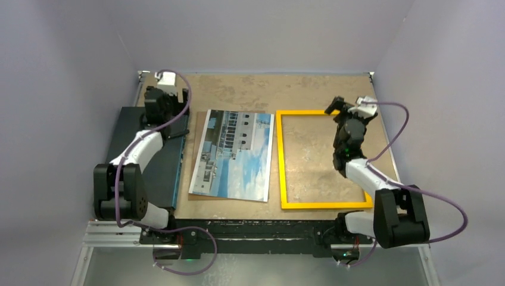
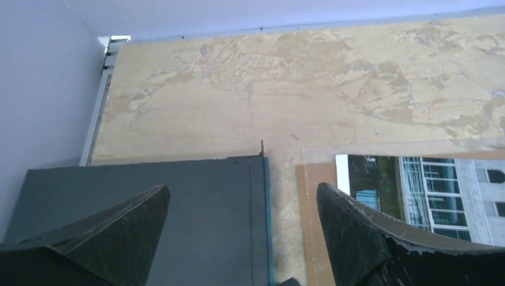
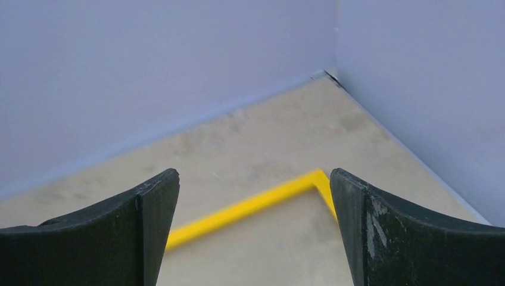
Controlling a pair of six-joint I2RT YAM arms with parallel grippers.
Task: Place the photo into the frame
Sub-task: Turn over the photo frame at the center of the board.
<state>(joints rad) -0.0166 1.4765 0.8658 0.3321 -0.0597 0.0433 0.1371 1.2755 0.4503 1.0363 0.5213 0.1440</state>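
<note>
Top external view, items listed by size.

Table (image 1: 250, 89): mottled brown, and bears everything below.

Frame (image 1: 280, 161): yellow, flat on the table's right half. Its long axis runs near to far, and bare table shows inside it.

Photo (image 1: 235, 155): face up, just left of the frame, between it and the panel. Its long axis also runs near to far, the far end leaning slightly right.

Panel (image 1: 168, 179): black, flat at the left side.

Board (image 2: 306, 208): a brown strip showing under the photo's left edge.

My left gripper (image 2: 243, 187): jaws wide apart, empty, above the panel's far right corner and the photo's far left corner.

My right gripper (image 3: 255, 173): jaws wide apart, empty, above the frame's far right corner.

Judgement: my left gripper is nearer the photo, which lies to its right. The frame sits further right with its axis nearly matching, so a sideways carry should serve.
</note>
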